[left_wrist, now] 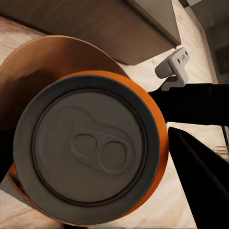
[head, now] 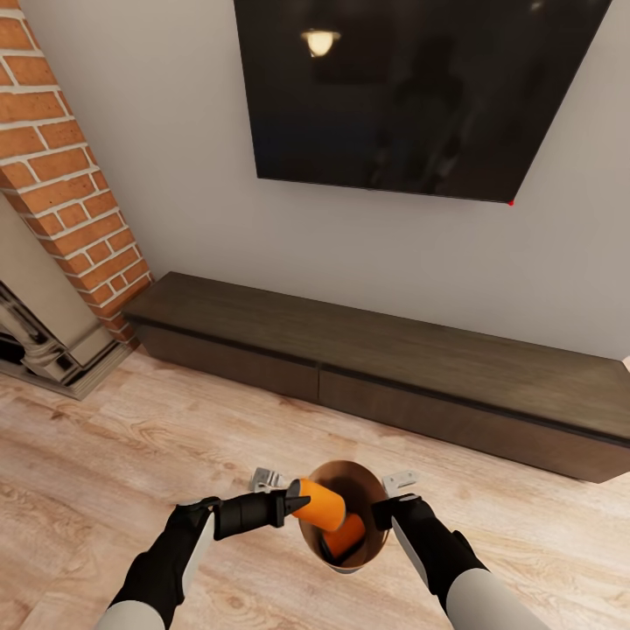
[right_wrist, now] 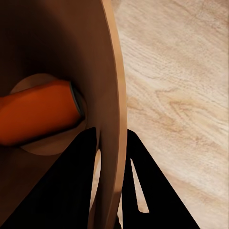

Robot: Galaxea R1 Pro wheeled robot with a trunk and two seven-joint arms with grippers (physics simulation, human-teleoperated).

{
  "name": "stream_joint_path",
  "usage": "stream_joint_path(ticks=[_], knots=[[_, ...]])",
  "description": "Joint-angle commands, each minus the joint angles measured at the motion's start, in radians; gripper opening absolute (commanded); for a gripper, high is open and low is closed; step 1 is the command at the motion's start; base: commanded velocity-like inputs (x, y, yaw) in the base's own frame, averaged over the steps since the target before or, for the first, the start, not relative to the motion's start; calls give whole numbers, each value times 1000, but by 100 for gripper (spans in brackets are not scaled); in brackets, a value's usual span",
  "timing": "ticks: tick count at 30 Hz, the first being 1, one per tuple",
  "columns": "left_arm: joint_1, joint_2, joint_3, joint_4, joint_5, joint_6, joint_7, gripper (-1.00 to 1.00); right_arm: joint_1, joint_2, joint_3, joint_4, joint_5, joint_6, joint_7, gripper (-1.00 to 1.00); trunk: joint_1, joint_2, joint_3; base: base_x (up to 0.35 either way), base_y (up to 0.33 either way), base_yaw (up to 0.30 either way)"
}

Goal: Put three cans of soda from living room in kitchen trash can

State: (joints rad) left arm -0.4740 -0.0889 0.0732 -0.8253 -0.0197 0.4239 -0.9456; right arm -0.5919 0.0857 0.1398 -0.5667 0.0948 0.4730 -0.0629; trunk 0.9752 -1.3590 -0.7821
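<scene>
Left gripper (head: 293, 505) pinching orange can (head: 319, 505) over bin (head: 372, 551) rim; right gripper (head: 385, 512) clamped on rim. Risk: off-centre release, can bounces to floor (head: 131, 437).

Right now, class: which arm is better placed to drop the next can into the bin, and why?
Left. Its claw holds an orange can over the bin, while the right claw clamps the bin's rim, one can already inside.
</scene>
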Motion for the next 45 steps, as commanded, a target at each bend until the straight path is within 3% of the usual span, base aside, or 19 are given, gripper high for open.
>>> stream_joint_path(ticks=[1,13,14,29,32,34,35,38,40,43,45], knots=[[0,-2,-6,0,0,0,1,-100,0,0,0,0,-6,-1,5,-100,0,0,0,0,0,0],[0,-14,-43,0,1,0,55,-100,0,2,0,0,-6,0,5,-100,0,0,0,0,0,0],[0,-14,-44,0,1,0,56,100,0,2,0,0,-6,0,5,-100,0,0,0,0,0,0],[0,-13,-45,-5,4,1,39,100,0,2,0,0,-6,0,5,-100,0,0,0,0,0,0],[0,-9,-42,-8,6,1,-53,100,0,2,0,0,-6,0,5,-100,0,0,0,0,0,0],[0,1,-38,-5,5,1,-182,100,0,2,0,0,-6,0,5,-100,0,0,0,0,0,0],[0,10,-37,-4,4,1,-231,100,0,2,0,0,-6,0,5,-100,0,0,0,0,0,0],[0,89,-22,-2,4,2,-473,100,0,2,0,-1,-6,1,6,-100,0,0,0,0,0,0],[0,126,7,-2,4,2,-544,100,0,2,0,0,-6,1,6,-100,0,0,0,0,0,0],[0,181,64,1,2,1,-601,100,0,1,0,-1,-6,0,6,-100,0,0,0,0,0,0],[0,255,84,29,1,-1,-617,100,0,1,0,-1,-6,0,7,-100,0,0,0,0,0,0]])
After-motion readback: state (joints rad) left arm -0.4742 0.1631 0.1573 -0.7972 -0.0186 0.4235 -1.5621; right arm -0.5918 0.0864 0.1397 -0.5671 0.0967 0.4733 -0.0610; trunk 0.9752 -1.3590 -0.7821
